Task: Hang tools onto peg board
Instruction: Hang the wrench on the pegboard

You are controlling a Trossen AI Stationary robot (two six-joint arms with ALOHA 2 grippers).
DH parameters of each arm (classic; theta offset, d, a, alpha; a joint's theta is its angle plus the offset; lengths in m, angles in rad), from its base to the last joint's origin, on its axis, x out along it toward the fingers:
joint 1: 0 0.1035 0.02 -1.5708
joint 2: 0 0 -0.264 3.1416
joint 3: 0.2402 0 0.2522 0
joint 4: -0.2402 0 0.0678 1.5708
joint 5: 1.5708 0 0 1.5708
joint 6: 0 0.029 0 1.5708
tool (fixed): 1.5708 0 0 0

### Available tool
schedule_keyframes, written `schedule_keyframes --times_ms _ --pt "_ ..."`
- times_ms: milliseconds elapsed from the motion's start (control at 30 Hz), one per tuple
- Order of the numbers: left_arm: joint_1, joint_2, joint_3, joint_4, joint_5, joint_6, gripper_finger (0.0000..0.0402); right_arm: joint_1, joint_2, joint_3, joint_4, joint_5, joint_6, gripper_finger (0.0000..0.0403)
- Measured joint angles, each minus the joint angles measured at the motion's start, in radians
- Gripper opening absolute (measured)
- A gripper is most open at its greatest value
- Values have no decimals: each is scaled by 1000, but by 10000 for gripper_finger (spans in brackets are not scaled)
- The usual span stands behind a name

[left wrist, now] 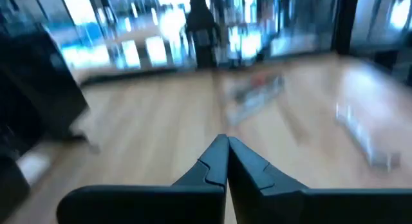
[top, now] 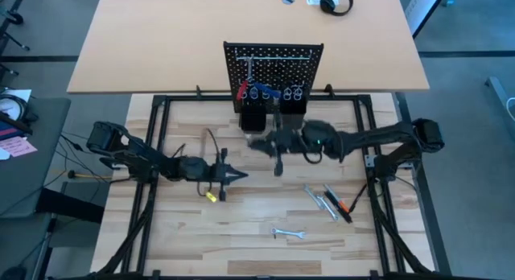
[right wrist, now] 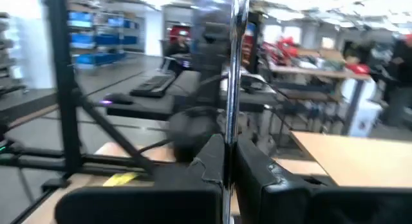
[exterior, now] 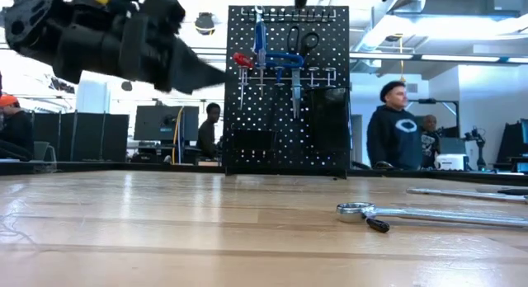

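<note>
The upright black perforated peg board [top: 273, 67] stood at the table's far edge, with blue- and red-handled tools [exterior: 276, 58] on its hooks. The right gripper [right wrist: 229, 161] hovered high in front of it, clenched on a thin silver wrench [right wrist: 235, 69]. The left gripper [top: 237, 176] was closed and empty above the wooden table [top: 249, 248]. More silver wrenches [top: 322, 201] lay on the table's right side.

Wooden table [top: 241, 240] — loose wrenches [top: 287, 232]
</note>
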Motion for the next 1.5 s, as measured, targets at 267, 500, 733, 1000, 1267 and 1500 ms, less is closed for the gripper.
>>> schedule_keyframes --times_ms 267,500,733,1000,1267,1500 --pt "23 0 13 289 164 95 66 140 0 -41 102 10 -96 21" --pt "23 0 194 185 161 149 186 161 0 -41 137 16 -128 21" --pt "21 0 331 -9 131 147 220 161 0 -41 126 19 -157 22" --pt "-39 0 354 -47 103 208 181 161 0 -41 119 24 -157 22" --pt "-85 -31 354 -41 -25 274 165 161 0 -41 118 27 -153 22" --pt "-97 -138 355 -174 -45 265 131 161 0 -41 113 27 -153 22"
